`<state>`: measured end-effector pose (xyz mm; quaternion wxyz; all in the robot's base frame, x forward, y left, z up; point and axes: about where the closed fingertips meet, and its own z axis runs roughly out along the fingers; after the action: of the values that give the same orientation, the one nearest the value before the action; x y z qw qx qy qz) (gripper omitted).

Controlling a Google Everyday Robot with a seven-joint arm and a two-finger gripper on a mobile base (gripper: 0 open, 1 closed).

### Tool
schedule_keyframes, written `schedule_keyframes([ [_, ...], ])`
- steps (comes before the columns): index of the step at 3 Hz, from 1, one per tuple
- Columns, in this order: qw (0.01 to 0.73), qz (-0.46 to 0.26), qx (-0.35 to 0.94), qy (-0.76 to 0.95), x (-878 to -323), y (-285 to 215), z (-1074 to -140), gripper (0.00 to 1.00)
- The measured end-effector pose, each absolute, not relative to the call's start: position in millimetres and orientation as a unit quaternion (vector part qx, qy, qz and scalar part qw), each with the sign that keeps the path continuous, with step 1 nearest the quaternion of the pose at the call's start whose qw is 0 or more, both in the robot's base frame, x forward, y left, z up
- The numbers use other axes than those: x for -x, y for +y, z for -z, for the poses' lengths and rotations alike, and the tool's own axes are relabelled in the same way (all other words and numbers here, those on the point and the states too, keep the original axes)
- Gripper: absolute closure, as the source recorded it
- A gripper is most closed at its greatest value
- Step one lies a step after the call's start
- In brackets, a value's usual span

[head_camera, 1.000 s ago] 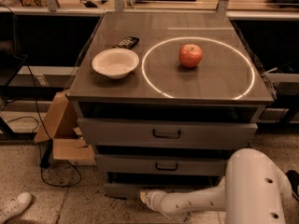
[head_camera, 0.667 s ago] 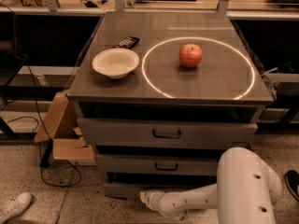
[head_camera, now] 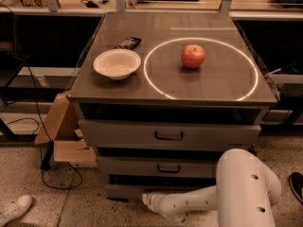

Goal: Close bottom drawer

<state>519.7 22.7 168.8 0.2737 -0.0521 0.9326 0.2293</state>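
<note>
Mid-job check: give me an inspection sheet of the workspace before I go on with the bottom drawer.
Surface: cabinet top, with a lit ring on it.
Job's things: bottom drawer, front partly hidden by the arm; cannot tell if it is fully shut.
Clutter: apple inside the ring; white bowl and dark packet outside it.
Grippers: gripper low at the bottom drawer's front.
Cables: black cable on the floor, left.
Surroundings: cardboard box and white shoe, both left.

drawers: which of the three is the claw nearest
The bottom drawer, the lowest and narrowest; the claw is at its front, below the other two.
</note>
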Motion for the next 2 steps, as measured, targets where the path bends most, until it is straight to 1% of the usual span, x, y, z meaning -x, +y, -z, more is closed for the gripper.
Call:
schedule_keyframes([
  [2, 0.301, -0.243, 0.055, 0.921, -550.4, 33.1, -183.2, 1.00],
])
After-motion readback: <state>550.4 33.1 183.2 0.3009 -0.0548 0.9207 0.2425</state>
